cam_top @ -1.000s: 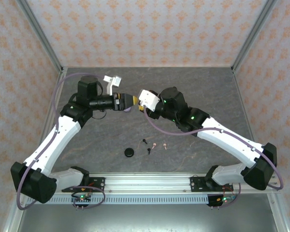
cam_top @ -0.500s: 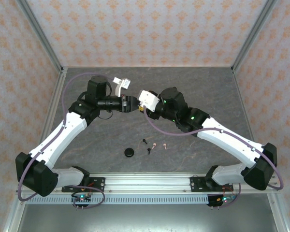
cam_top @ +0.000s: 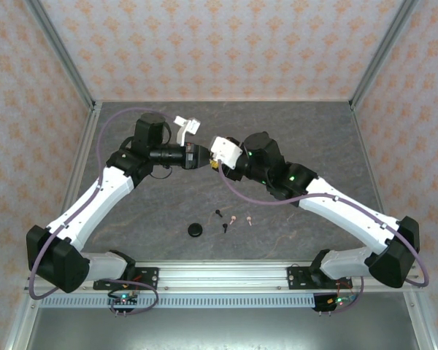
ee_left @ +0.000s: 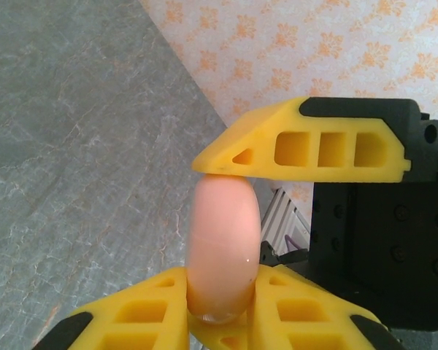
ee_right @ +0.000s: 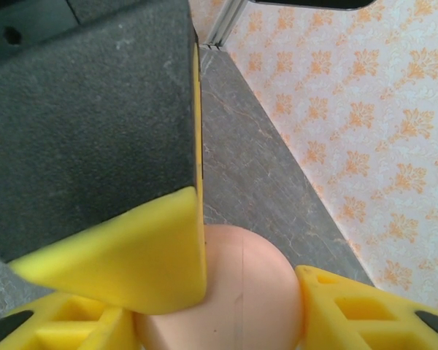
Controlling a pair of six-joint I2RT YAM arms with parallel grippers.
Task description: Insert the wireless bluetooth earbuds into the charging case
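Observation:
A pink oval charging case point(ee_left: 224, 240) hangs in mid-air above the table's middle, held from both sides. My left gripper point(ee_left: 223, 295) is shut on its narrow faces, and my right gripper point(ee_right: 219, 313) grips its rounded body point(ee_right: 252, 292). From above, the left gripper point(cam_top: 200, 157) and right gripper point(cam_top: 214, 162) meet tip to tip. The case looks closed, with a thin seam line showing. Earbuds lie on the table nearer the arm bases: two black ones point(cam_top: 218, 214) point(cam_top: 225, 227) and two pink ones point(cam_top: 233, 219) point(cam_top: 248, 219).
A small round black case point(cam_top: 196, 230) sits left of the earbuds. The grey stone-patterned table point(cam_top: 314, 138) is walled by patterned panels at the back and sides. A metal rail point(cam_top: 226, 273) runs along the near edge between the arm bases.
My left arm has swung right towards the right gripper, and its jaws have closed onto the pink case. The right arm has barely moved.

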